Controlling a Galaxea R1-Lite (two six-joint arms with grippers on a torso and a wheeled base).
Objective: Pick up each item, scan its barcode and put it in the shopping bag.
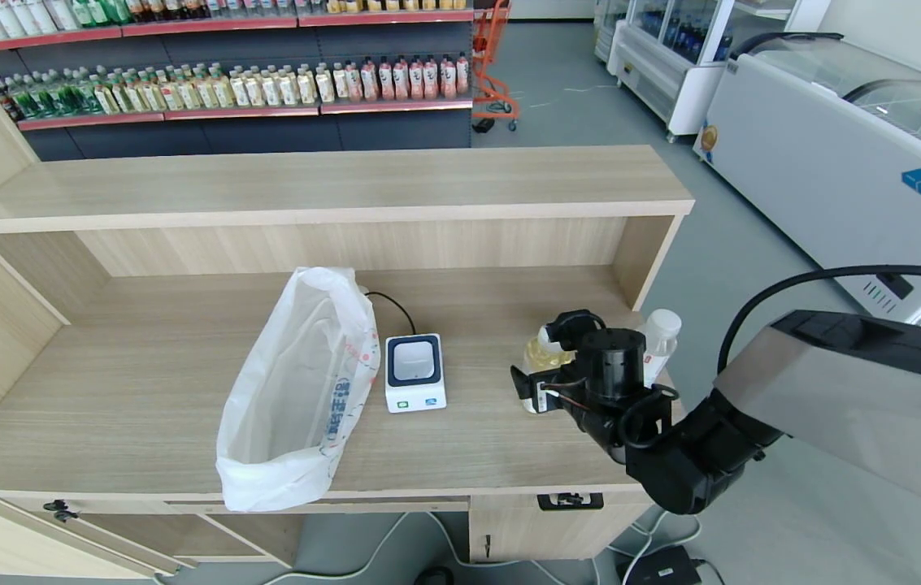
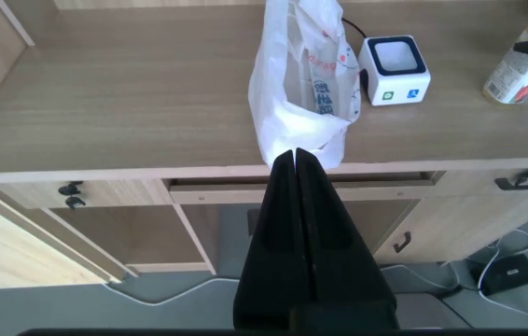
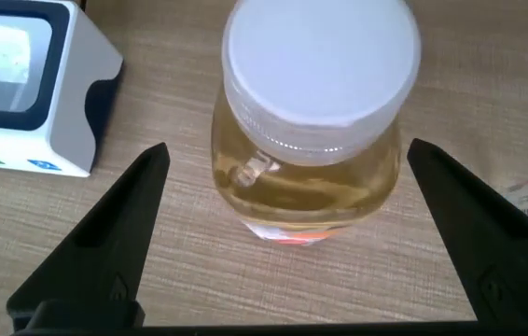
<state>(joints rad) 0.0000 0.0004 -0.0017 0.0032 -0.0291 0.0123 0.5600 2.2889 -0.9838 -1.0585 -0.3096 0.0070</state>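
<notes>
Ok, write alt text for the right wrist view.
The open right pincer straddles a white-capped bottle of yellow liquid standing on the wooden counter, not touching it. A white barcode scanner sits beside the bottle.

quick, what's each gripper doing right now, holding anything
Left gripper: closed, holding nothing.
Right gripper: open, straddling the white-capped bottle, not clamped on it.
</notes>
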